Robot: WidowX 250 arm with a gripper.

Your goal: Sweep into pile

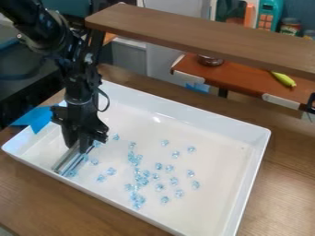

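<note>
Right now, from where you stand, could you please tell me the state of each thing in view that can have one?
Black two-finger pincer: closed on the silvery flat tool.
Silvery flat tool: held at a slant, lower end in the tray.
Small pale-blue clear pieces: scattered, some clumped, not one pile.
White rectangular tray: open-topped, lying on the brown wooden table.
Yellow-green elongated item: lying on the reddish-brown surface.

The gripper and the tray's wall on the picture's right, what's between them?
Lots of little blue bits, scattered on the white floor between the gripper and that wall. The camera view shows it.
</note>
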